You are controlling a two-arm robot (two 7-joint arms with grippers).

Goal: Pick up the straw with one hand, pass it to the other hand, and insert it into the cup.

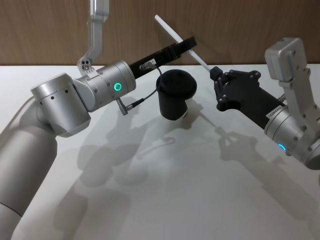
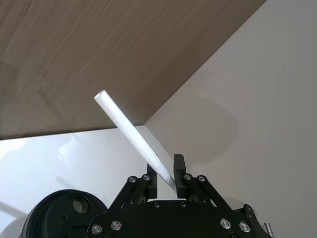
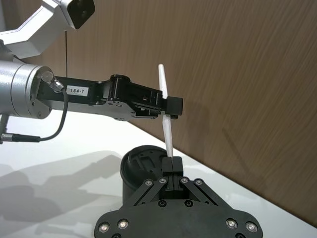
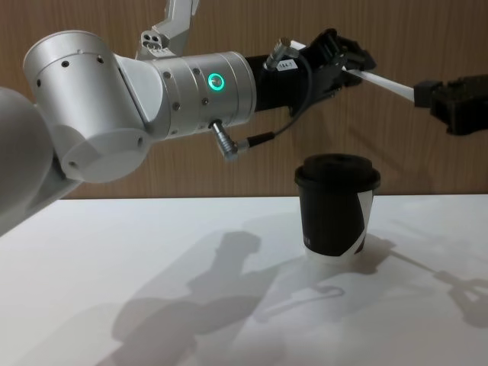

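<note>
cup (image 1: 176, 95) on table (image 1: 200, 190), straw (image 1: 175, 35) slanted above it, left tool (image 1: 190, 44) mid-straw, right tool (image 1: 216, 74) at lower end

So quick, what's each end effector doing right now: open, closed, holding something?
Left end effector: closed on the straw, around its middle.
Right end effector: closed on the straw's lower end.

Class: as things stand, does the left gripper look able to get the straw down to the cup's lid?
Probably yes: the cup stands below the left gripper, nothing between. But the right gripper also clamps the straw at its lower end and must let go first.
</note>
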